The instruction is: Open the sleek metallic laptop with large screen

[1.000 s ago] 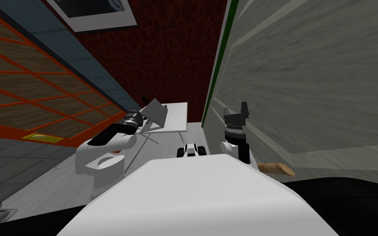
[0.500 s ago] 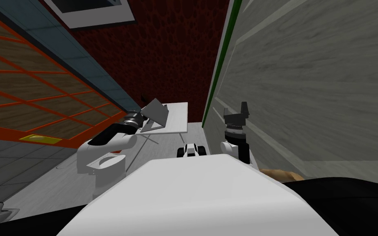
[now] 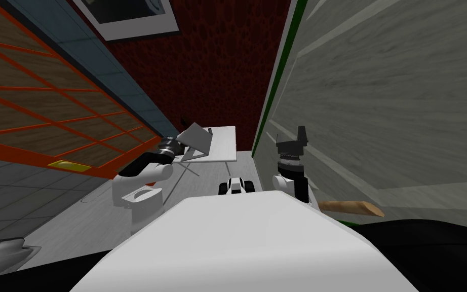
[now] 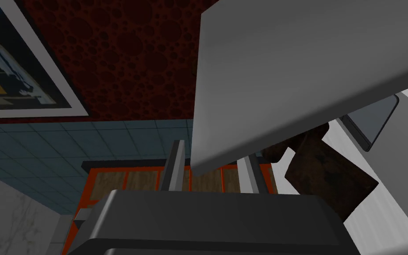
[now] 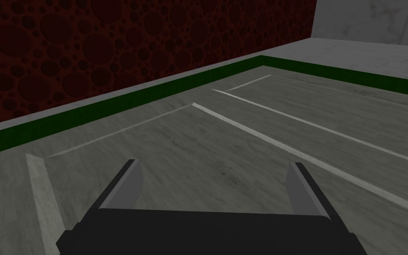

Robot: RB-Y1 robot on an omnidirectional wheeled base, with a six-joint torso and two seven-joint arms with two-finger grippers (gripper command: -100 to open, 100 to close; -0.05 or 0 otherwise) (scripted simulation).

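Observation:
A grey laptop sits on a white table ahead of me, its lid raised at a slant. My left gripper is at the lid's near left edge. In the left wrist view the lid fills the space above my left gripper, and its lower corner sits between the two narrowly set fingers, which are not shut on it. My right gripper is held up beside the grey wall on the right, and the right wrist view shows the right gripper open and holding nothing.
A grey marbled wall with a green strip runs close along the right. An orange-framed wooden panel stands to the left. A dark brown object lies on the table behind the laptop. A tan wooden piece is at my right side.
My head view has shifted a little to the left. The left arm stays at the lid's edge, and the lid stands at about the same slant.

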